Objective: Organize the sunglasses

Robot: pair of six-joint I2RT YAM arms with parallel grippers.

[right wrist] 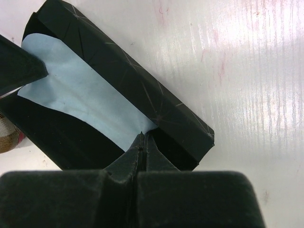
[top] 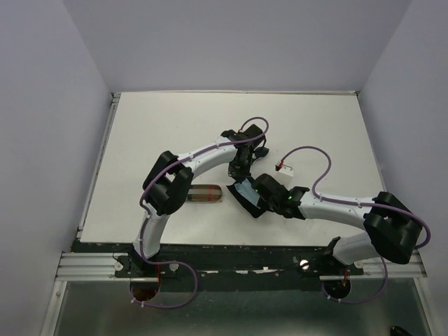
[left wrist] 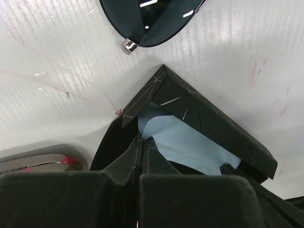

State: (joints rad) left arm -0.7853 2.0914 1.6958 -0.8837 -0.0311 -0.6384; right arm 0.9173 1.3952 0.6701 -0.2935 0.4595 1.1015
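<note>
The left gripper (left wrist: 140,141) is shut tight, with its tips at the edge of the blue cloth in the open black case (left wrist: 213,128) — I cannot tell if it pinches anything. The right gripper (right wrist: 143,138) is shut tight too, and its tips touch the blue cloth (right wrist: 80,95) inside the case. The black sunglasses (left wrist: 152,19) lie on the white counter (left wrist: 57,57), near the case's corner. The plaid case (left wrist: 38,164) sits close by.

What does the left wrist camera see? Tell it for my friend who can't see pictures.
An open black glasses case with a light blue cloth inside lies on a white table, with the left gripper shut, its tips at the cloth's edge. Dark-lensed sunglasses lie just beyond the case, and a plaid case peeks in at lower left.
</note>
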